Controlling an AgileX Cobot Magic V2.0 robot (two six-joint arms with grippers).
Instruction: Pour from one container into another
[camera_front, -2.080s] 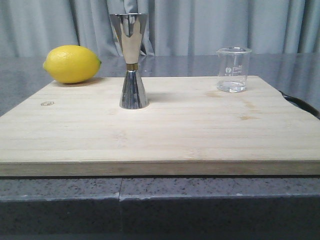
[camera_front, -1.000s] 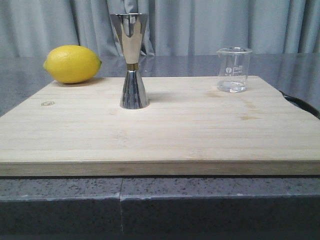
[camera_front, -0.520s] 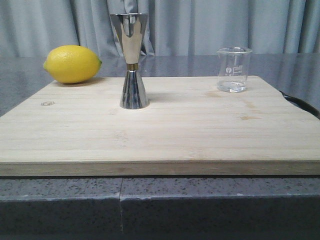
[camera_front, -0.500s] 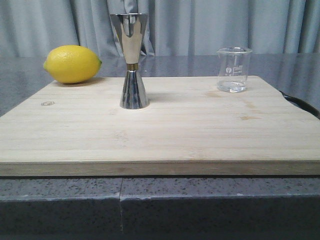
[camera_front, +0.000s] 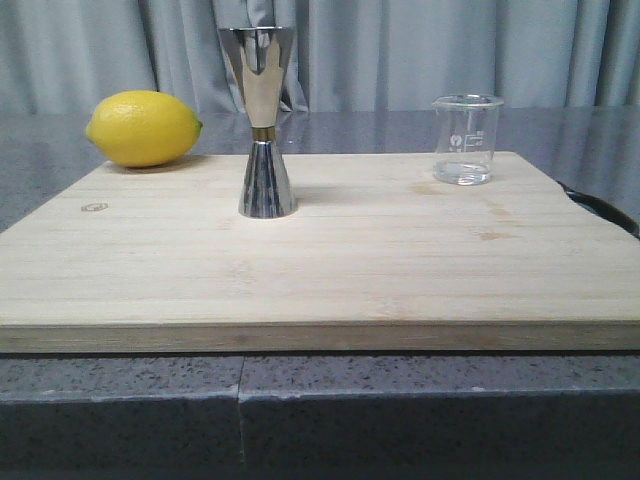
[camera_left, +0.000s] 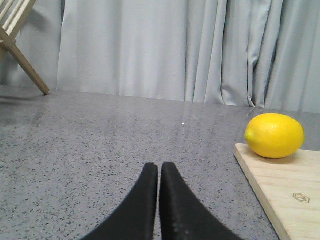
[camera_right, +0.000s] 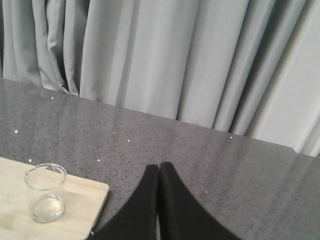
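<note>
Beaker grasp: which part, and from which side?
Take the beaker by its straight glass wall around mid-height, probably from the right with the right gripper, which is shut now and must open first. The beaker stands upright near the board's right edge; the jigger is well to its left, leaving that side free.

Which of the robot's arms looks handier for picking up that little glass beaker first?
Probably the right. Its hand, fingers shut, hangs off the board's right edge with the beaker close by. The left hand, also shut, sits beyond the lemon, at the far side from the beaker.
</note>
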